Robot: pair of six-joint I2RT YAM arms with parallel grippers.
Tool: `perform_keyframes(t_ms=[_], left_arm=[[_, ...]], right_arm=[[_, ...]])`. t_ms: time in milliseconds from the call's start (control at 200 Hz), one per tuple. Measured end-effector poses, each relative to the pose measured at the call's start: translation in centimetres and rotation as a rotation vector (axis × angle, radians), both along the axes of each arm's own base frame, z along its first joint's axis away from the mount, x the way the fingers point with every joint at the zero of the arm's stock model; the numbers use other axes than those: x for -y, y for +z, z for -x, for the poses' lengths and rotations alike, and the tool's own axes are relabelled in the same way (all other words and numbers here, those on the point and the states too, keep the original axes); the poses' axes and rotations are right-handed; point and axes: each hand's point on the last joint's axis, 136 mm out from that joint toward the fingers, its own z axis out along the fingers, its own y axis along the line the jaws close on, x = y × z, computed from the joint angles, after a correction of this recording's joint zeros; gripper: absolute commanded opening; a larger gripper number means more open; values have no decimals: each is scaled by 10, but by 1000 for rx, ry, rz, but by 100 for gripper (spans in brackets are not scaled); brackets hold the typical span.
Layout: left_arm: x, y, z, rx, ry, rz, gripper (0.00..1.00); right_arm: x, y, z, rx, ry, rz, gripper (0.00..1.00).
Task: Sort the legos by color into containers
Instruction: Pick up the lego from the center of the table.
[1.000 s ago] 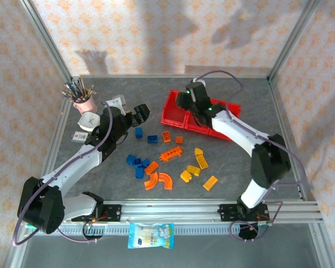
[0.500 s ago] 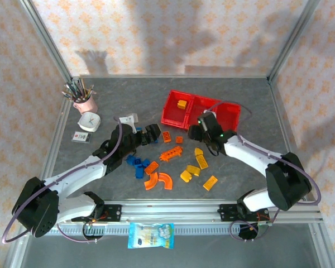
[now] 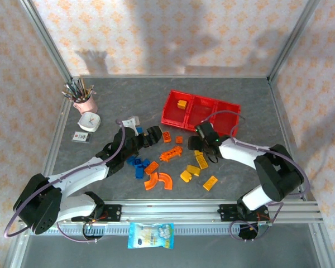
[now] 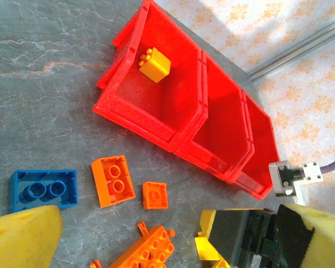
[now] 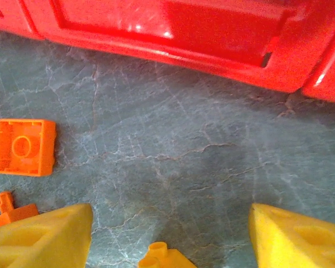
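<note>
Legos (image 3: 172, 152) mostly lie loose on the table (image 3: 128, 95) in front of the red tray (image 3: 170, 111): blues on the left, orange in the middle including the two arcs (image 3: 159, 180), yellows on the right. One yellow brick (image 3: 182, 104) sits in the tray's left compartment, and the left wrist cam shows it toward the far wall with its studs showing. Left gripper (image 3: 152, 135) is well above the table by the blue bunch, jaws spread wide and gripping nothing. A blue brick (image 4: 43, 190) lies just beside one pad (image 4: 22, 237), with an orange 2x2 (image 4: 113, 180) and a smaller orange square (image 4: 155, 195) a bit ahead. Right gripper (image 3: 201, 146) is down just in front of the tray, next to the yellows, jaws wide too and not holding anything. A yellow stud (image 5: 159, 258) pokes in between its pads at the bottom edge, tray wall straight ahead.
</note>
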Motion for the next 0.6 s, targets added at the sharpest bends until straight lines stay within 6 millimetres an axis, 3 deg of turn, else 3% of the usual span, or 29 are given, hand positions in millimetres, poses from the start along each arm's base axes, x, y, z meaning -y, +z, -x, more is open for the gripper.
perform_keyframes(t_ms=[330,601], left_arm=[[-2,-2,-2,0,16,-9,99],[-3,-2,-2,1,20,-10,99]], right_arm=[[-14,-8,13,-23,37,13,62],[-6,-14,18,-47,1,34,52]])
